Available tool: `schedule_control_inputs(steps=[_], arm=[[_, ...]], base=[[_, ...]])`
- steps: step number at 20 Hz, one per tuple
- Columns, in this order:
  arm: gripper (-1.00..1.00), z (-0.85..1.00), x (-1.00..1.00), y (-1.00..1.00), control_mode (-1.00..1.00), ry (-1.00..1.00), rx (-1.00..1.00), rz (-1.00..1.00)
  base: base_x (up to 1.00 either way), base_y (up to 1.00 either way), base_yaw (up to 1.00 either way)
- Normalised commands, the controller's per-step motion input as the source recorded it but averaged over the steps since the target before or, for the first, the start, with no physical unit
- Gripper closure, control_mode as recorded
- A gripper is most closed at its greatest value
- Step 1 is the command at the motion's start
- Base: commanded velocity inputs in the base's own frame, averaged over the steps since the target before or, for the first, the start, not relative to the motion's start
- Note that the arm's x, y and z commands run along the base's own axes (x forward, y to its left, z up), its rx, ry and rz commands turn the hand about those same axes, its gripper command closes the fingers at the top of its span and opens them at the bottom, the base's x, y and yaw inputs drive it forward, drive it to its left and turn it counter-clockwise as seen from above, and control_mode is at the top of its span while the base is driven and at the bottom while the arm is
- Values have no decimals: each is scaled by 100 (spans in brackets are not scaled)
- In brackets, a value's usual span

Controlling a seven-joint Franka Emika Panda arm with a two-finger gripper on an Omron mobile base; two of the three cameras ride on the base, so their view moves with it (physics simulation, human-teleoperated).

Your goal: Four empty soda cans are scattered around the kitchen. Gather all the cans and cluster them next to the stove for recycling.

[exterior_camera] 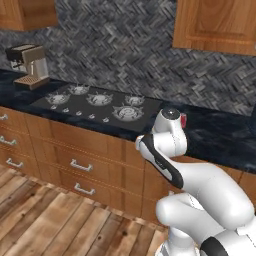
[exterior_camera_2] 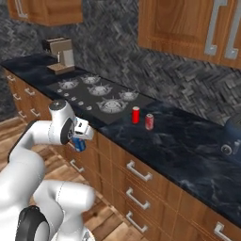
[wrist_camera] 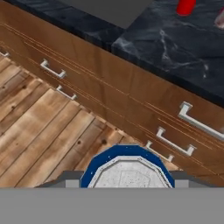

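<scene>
Your jaws [exterior_camera_2: 80,141] are pinching a blue can [exterior_camera_2: 79,144], held out in front of the table's front edge, over the floor, level with the drawers [exterior_camera_2: 139,172]. Two red cans [exterior_camera_2: 136,115] stand on the table just right of the stove [exterior_camera_2: 96,94], near its front right corner, close together but apart. Coffee machine [exterior_camera_2: 61,55] sits at the table's far left end. A dark appliance [exterior_camera_2: 233,136] sits toward the right end.
</scene>
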Motion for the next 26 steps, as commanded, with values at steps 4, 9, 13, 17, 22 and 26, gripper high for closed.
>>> schedule_control_inputs(steps=[4, 9, 13, 17, 22, 26], arm=[[100, 0, 0, 0, 100, 0, 0, 0], [100, 0, 0, 0, 100, 0, 0, 0], [100, 0, 0, 0, 100, 0, 0, 0], [100, 0, 0, 0, 100, 0, 0, 0], [100, 0, 0, 0, 100, 0, 0, 0], [100, 0, 0, 0, 100, 0, 0, 0]], base=[[60, 10, -14], [60, 11, -19], [59, 12, -24], [55, 14, -29], [54, 22, -31], [57, 30, -25]])
